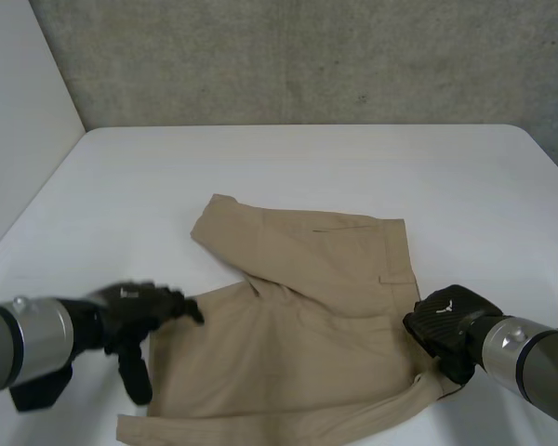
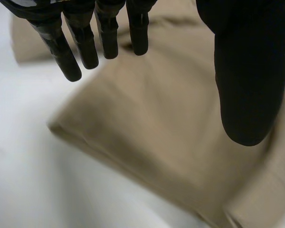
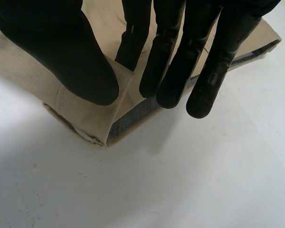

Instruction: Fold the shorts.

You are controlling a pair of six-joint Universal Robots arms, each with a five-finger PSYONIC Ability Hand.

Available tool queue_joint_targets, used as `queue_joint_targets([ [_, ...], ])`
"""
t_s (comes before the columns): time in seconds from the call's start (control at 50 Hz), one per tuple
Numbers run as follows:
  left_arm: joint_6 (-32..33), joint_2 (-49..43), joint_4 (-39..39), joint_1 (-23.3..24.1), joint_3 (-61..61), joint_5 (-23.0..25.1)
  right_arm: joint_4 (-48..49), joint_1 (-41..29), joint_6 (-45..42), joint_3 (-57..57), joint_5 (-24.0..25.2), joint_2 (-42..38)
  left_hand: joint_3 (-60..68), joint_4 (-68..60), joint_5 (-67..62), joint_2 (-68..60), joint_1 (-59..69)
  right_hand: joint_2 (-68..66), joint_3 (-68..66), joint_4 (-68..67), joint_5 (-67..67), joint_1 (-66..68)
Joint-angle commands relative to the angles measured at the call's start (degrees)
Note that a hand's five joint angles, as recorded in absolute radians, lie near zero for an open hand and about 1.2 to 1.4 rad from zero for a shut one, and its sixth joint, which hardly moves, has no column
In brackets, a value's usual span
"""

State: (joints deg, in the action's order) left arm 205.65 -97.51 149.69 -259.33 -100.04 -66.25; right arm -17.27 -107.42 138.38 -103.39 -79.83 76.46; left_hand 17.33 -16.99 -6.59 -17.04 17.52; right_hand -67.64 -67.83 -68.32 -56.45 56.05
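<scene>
Khaki shorts lie partly folded on the white table, waistband at the right and leg hems at the left. My left hand hovers at the left leg's hem edge. In the left wrist view that hand has straight fingers and holds nothing, with the hem corner of the shorts under its fingertips. My right hand is at the near right waistband corner. In the right wrist view its thumb presses the raised waistband against a finger, and the grey inner lining shows beneath.
The table's far edge meets a grey concrete wall, and a white wall runs along the left. Bare tabletop surrounds the shorts at the back and on both sides.
</scene>
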Motion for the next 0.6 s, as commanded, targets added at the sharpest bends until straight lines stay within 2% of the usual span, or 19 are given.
queue_joint_targets([
  [0.02, -5.2, -2.7, 9.7, 1.6, 8.6, 1.0, 2.3, -0.2, 1.5, -1.1, 0.0, 0.4, -1.2, 0.9, 0.5, 0.9, -1.4, -12.4, -12.2, -11.7, -13.6, 24.0],
  [0.1, -8.7, -11.0, 15.1, 4.6, 15.7, 0.3, 2.9, -0.9, 2.2, -1.4, 0.0, 0.2, -0.7, 0.4, 0.0, 0.4, -0.9, -12.4, -12.2, -11.7, -13.6, 24.0],
  [0.18, -10.8, -20.3, 16.8, 7.2, 24.5, -0.2, 3.5, -1.5, 2.6, -1.5, 0.0, 0.1, 0.6, -1.0, -1.3, -0.9, 0.4, -12.4, -12.2, -11.7, -13.6, 24.0],
  [0.34, -10.9, -36.5, 18.3, 9.6, 39.8, -4.6, 4.3, -1.6, 2.6, -1.8, 0.0, -0.2, 5.2, -5.5, -5.9, -5.4, 5.0, -12.4, -12.2, -11.7, -13.6, 24.0],
  [0.46, -10.6, -42.6, 22.9, 9.9, 44.4, -6.1, 5.0, -1.7, 2.6, -2.2, 0.0, -0.3, 15.8, -16.1, -16.5, -16.0, 15.6, -12.4, -12.2, -11.7, -13.6, 24.0],
  [0.52, -10.6, -43.6, 25.5, 9.9, 44.7, -6.3, 5.1, -1.6, 2.6, -2.2, 0.0, -0.3, 32.0, -32.4, -32.8, -32.3, 31.8, -12.4, -12.2, -11.7, -13.6, 24.0],
  [0.54, -10.7, -43.6, 26.1, 9.8, 44.6, -6.4, 5.1, -1.6, 2.6, -2.2, 0.0, -0.3, 39.7, -40.1, -40.5, -40.0, 39.5, -12.4, -12.2, -11.7, -13.6, 24.0],
  [0.56, -10.7, -43.4, 27.3, 9.5, 44.4, -7.0, 5.1, -1.6, 2.6, -2.3, 0.0, -0.3, 54.1, -54.5, -54.9, -54.4, 53.9, -12.4, -12.2, -11.7, -13.6, 24.0],
  [0.6, -10.9, -43.1, 28.5, 9.5, 44.1, -8.1, 5.1, -1.6, 2.6, -2.3, 0.0, -0.3, 61.8, -62.2, -62.6, -62.1, 61.6, -12.4, -12.2, -11.7, -13.6, 24.0],
])
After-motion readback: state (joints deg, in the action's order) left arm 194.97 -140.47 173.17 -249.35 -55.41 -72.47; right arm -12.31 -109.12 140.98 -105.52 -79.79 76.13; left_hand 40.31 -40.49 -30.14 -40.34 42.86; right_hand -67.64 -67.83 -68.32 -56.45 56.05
